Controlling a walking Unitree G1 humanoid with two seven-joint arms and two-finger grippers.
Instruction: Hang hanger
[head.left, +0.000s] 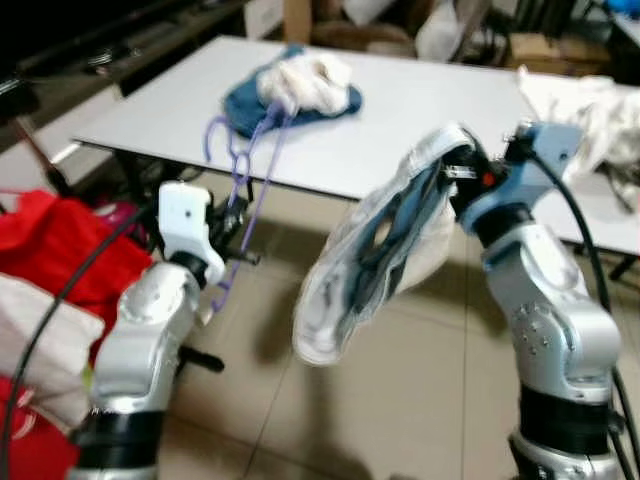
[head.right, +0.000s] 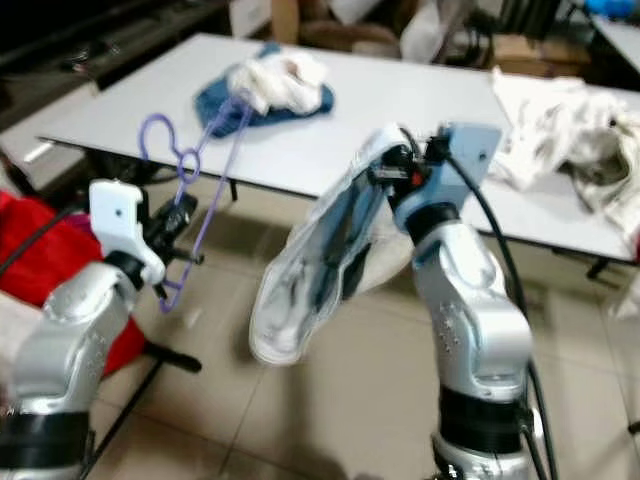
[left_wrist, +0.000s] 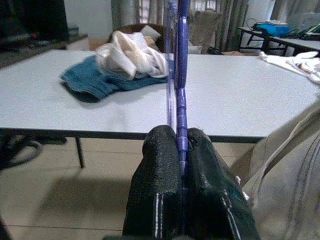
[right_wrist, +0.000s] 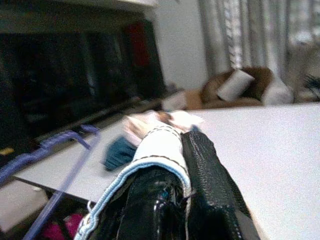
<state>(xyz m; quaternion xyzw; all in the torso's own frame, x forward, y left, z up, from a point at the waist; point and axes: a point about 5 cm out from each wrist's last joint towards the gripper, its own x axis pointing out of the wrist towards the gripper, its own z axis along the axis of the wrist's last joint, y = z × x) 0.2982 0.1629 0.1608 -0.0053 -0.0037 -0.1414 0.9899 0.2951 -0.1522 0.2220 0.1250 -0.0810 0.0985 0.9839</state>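
Left gripper (left_wrist: 181, 165) up in front of the white table (head.left: 420, 120), jaws clamped tight on the purple hanger (head.right: 190, 190), which rises thin and upright from the fingers toward the table edge. Right gripper (right_wrist: 182, 150) raised beside it, jaws pinched on the hem of a white-and-blue garment (head.left: 375, 250) that droops down over the tiled floor (head.left: 420, 400). On the table, a blue cloth (head.left: 245, 105) with a white cloth (head.left: 305, 80) heaped on top; more pale laundry (head.right: 560, 120) lies at the far right, and a red cloth (head.left: 60, 250) sits at the left
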